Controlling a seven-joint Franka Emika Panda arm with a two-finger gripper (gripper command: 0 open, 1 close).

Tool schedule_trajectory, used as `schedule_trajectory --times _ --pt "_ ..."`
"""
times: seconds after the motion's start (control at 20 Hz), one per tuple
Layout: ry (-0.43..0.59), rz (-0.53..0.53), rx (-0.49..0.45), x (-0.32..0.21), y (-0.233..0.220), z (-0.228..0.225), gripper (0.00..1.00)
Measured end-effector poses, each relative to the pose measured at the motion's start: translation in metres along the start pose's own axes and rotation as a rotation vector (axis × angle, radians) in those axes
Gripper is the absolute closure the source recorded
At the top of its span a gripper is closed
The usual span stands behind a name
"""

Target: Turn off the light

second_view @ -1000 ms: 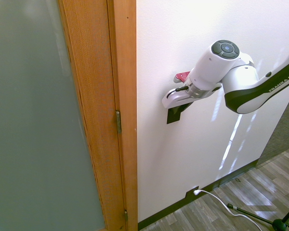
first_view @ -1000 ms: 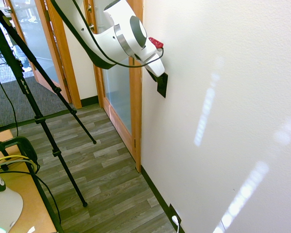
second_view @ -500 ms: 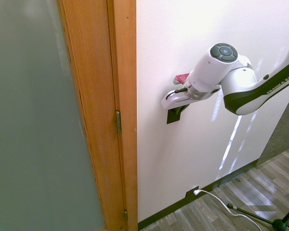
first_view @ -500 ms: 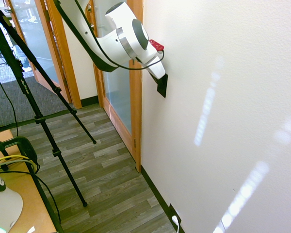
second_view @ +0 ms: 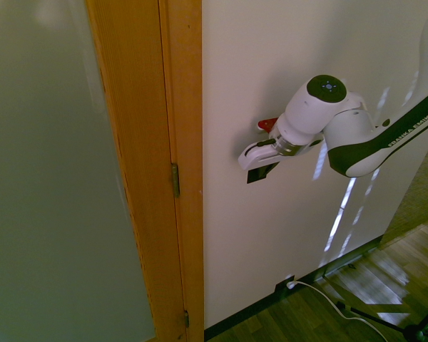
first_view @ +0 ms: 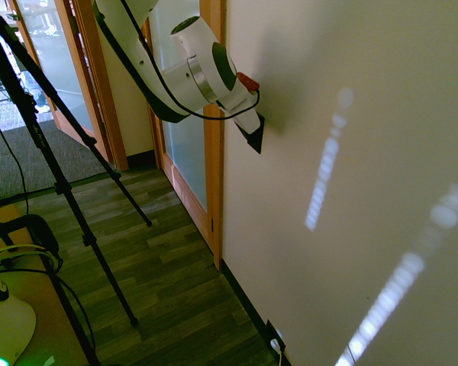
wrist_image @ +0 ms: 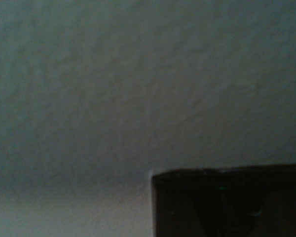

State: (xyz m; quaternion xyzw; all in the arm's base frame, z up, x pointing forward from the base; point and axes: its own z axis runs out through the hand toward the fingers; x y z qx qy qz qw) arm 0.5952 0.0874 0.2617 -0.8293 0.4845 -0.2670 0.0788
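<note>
Arm (first_view: 149,53) comes in from the open-wall side, wrist end pressed up to the wall (first_view: 366,114). Jaws are at the switch (first_view: 255,134), a small black upright plate on the wall, just beside the wooden door frame (first_view: 214,152). Hand body covers the upper part of the plate in both ext. views; only the lower corner shows below the white housing, 2nd ext. view same (second_view: 259,173). Fingers themselves not visible: hidden betw. hand and wall. Jaw state: cannot tell, released or clenched. Contact w/ switch: looks touching or v. close, can't confirm.

Red tab on the hand (first_view: 247,80) sits on the wall side, just above the switch.

Wrist view: mostly plain textured wall, dim and blurred. Dark rectangular block rising from the lower edge (wrist_image: 227,202) w/ a sharp corner; prob. the switch plate, seen v. close. No detail on its face readable.

Relative to jaws: door frame just beside, on the side away from the open wall; frosted glass door panel (second_view: 50,171) beyond that. Well below the jaws, at the baseboard, a black outlet plate (first_view: 273,335) w/ a white plug (first_view: 275,345) in it; white cord (second_view: 328,299) runs off along the floor. Wood-look floor (first_view: 168,290) below.

Lighting: both ext. views look dim, yellowish cast. Streaks of sunlight on the wall, on the far side of the jaws from the door frame.
</note>
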Motion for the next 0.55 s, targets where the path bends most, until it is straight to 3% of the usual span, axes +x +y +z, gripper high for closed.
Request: schedule_trajectory --times 0.55 --pt "-0.039 -0.021 -0.006 -0.015 0.011 0.004 0.00"
